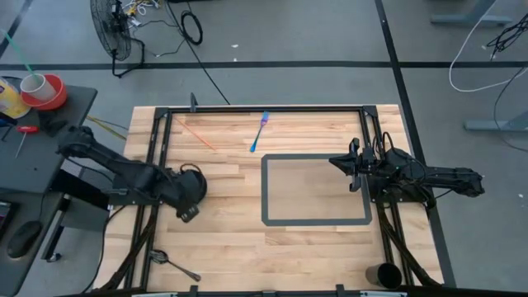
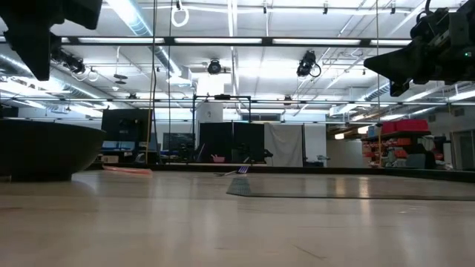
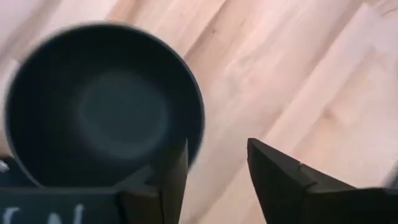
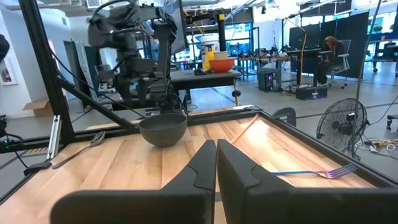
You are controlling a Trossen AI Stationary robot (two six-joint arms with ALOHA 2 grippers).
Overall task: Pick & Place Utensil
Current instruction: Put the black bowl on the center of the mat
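Note:
A blue fork with a purple head [image 1: 260,132] lies flat at the table's far middle; the right wrist view shows the fork [image 4: 317,172] too. A dark grey bowl [image 3: 99,106] stands on its base on the table's left [image 2: 37,148]. My left gripper [image 3: 217,146] hangs open above the bowl's rim, well clear of it in the low view [image 2: 30,30]. My right gripper [image 4: 216,149] is shut and raised at the right edge of a dark-framed rectangle [image 1: 315,221], pointing toward the table's left [image 1: 334,161].
A metal utensil [image 1: 173,264] lies at the near left corner. An orange stick [image 1: 194,132] lies at the far left. A black cup [image 1: 385,275] stands at the near right corner. Black frame rails [image 1: 264,107] run along the table's edges.

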